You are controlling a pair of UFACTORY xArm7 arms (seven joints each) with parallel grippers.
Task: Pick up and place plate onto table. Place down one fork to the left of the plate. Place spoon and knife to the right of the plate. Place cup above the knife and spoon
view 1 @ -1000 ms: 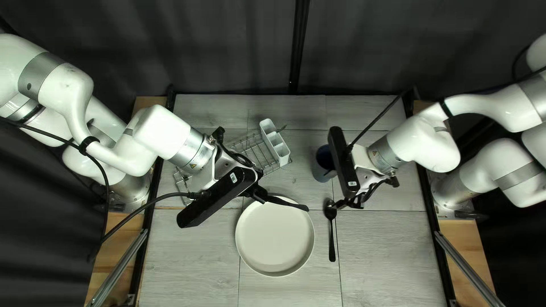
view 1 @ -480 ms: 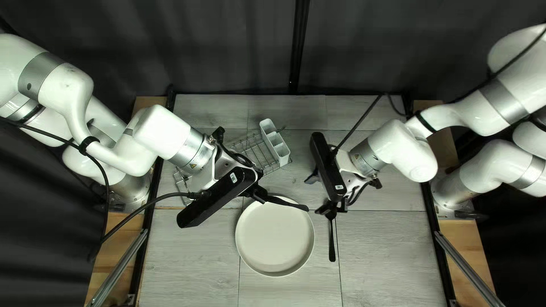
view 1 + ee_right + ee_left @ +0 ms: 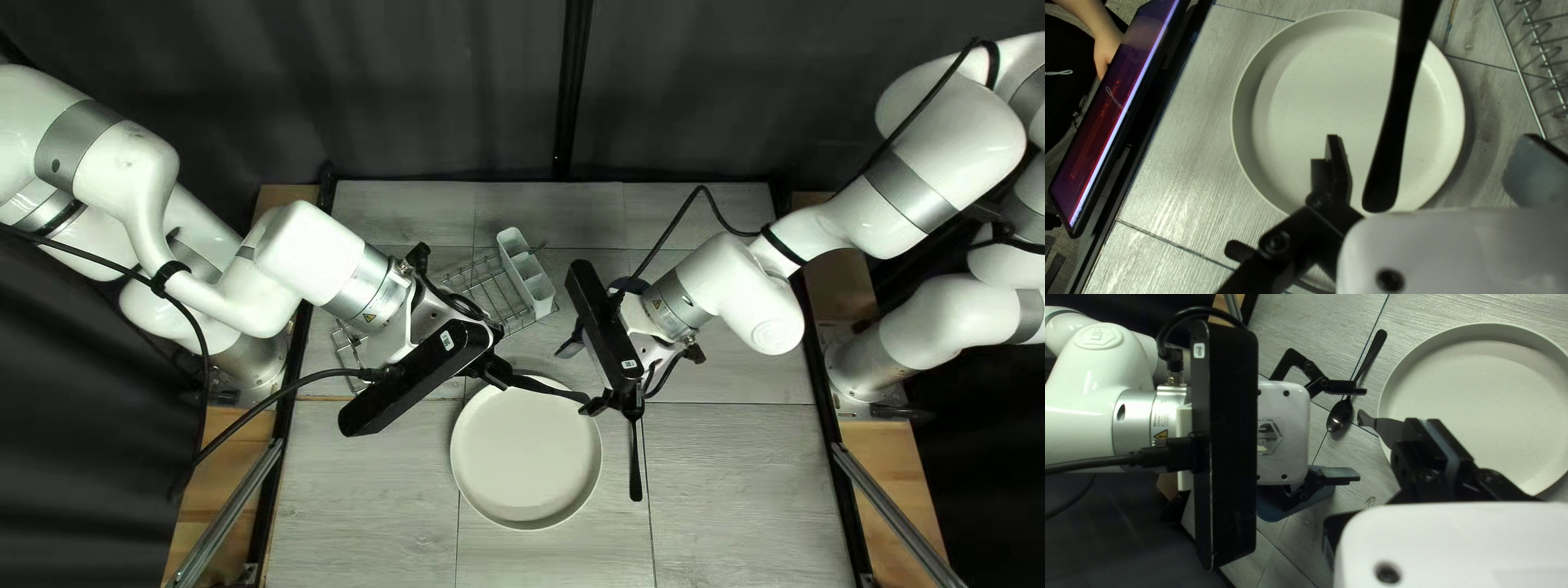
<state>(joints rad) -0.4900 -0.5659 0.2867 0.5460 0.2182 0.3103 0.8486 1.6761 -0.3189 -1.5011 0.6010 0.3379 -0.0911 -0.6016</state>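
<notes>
My left gripper (image 3: 495,372) is above the plate's (image 3: 526,457) far edge; in its wrist view, the left gripper (image 3: 1434,427) is shut on a black utensil (image 3: 1385,427), its held end hidden. My right gripper (image 3: 579,376) faces it, above the table. As the left wrist view shows, the right gripper's fingers stand wide apart, with the utensil's free end near the gap between them. In the right wrist view the right gripper (image 3: 1434,139) is over the plate, beside the utensil (image 3: 1393,114). The spoon (image 3: 1340,415) lies below it, and the cup (image 3: 1276,512) is partly hidden behind it.
A wire rack (image 3: 490,285) with a pale utensil holder (image 3: 527,272) stands beyond the plate, under my left arm. Past the table's near edge, the right wrist view shows a screen (image 3: 1116,109) and a person's hand (image 3: 1105,49).
My right gripper has moved left in the top left view, from beside the spoon's bowl to the utensil's free end, covering the bowl and the cup. The left arm and plate have stayed still.
</notes>
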